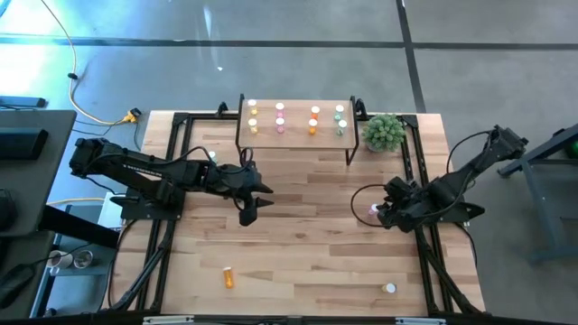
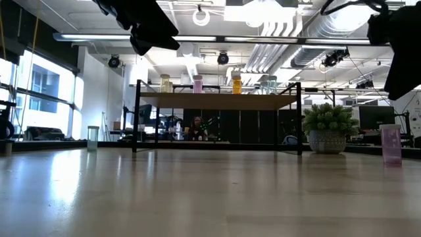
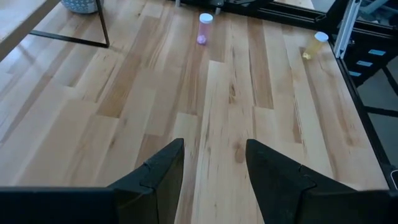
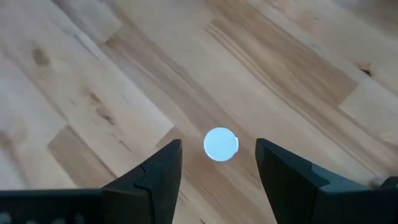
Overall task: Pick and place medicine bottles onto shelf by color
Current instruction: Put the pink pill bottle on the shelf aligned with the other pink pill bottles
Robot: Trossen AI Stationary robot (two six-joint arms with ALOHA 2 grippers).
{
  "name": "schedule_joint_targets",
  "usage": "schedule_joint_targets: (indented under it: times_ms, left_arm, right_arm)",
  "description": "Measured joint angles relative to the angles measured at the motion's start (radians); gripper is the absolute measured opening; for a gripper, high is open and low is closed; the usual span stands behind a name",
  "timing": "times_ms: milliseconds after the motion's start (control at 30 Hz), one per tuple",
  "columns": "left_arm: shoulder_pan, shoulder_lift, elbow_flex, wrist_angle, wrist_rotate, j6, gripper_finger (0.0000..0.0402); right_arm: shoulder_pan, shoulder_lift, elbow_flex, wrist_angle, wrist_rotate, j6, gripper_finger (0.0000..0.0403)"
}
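A pink medicine bottle (image 1: 374, 210) with a white cap (image 4: 221, 144) stands upright on the table at the right. My right gripper (image 4: 217, 155) hangs over it pointing steeply down, open, one finger on each side of the cap with a gap on both sides. The shelf (image 1: 296, 135) stands at the far edge and carries several bottles in yellow, pink, orange and green columns. An orange bottle (image 1: 228, 277) lies on its side and a yellow one (image 3: 315, 45) stands upright near the front edge. My left gripper (image 3: 214, 155) hovers open above the table's middle, with nothing between its fingers.
A green potted plant (image 1: 384, 133) stands at the shelf's right end. A pale green bottle (image 2: 93, 137) stands upright at the far left. Black frame rails (image 1: 418, 171) run along the table's sides. Bare wood lies between the two grippers.
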Motion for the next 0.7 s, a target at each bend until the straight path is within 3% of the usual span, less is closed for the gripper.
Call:
schedule_joint_targets:
  times_ms: [333, 700]
  left_arm:
    - [0.0, 0.0, 0.0, 0.0, 0.001, -0.001, 0.0161]
    - [0.0, 0.0, 0.0, 0.0, 0.001, 0.0, 0.0161]
  right_arm:
    - [-0.071, 0.152, 0.0, 0.083, -0.066, 0.007, 0.0196]
    - [-0.138, 0.236, 0.0, 0.095, -0.105, 0.008, 0.0196]
